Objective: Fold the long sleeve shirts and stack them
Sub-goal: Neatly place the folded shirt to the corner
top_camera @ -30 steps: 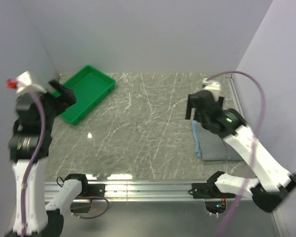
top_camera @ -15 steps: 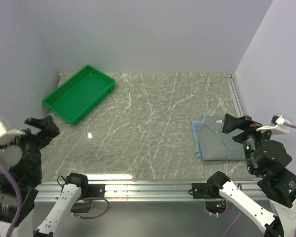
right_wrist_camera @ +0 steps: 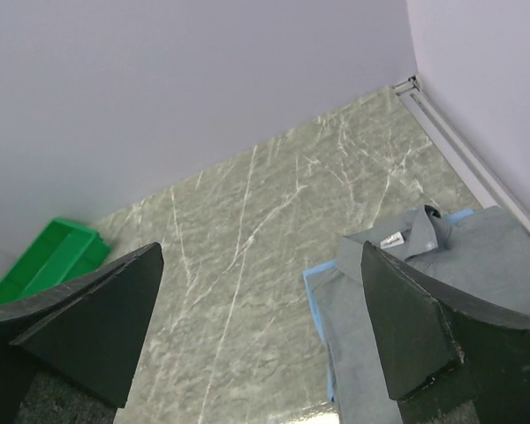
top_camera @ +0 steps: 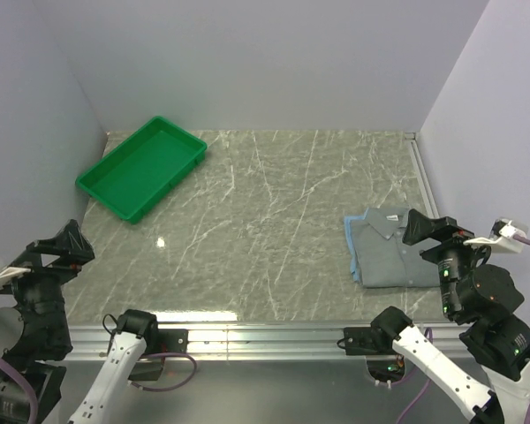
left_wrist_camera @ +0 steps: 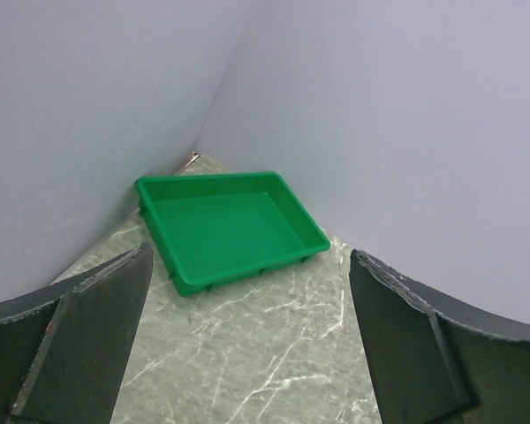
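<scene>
The long sleeve shirts lie folded in one stack at the right of the table. The grey shirt (top_camera: 390, 253) is on top, collar toward the back, and the light blue shirt (top_camera: 352, 245) shows only as a thin edge under its left side. In the right wrist view the grey shirt (right_wrist_camera: 346, 329) and blue edge (right_wrist_camera: 315, 290) lie below the open right gripper (right_wrist_camera: 261, 256). That right gripper (top_camera: 433, 227) hangs over the stack and holds nothing. My left gripper (top_camera: 64, 250) is open and empty at the near left, clear of the stack.
A green plastic tray (top_camera: 115, 189) sits empty at the back left corner, also in the left wrist view (left_wrist_camera: 187, 284) beyond the left gripper (left_wrist_camera: 250, 265). White walls close the back and both sides. A metal rail (top_camera: 247, 336) runs along the near edge.
The left arm has drawn back toward the near left corner, and the right gripper has risen. The right arm also moved right, uncovering the grey shirt. The shirts have not moved.
</scene>
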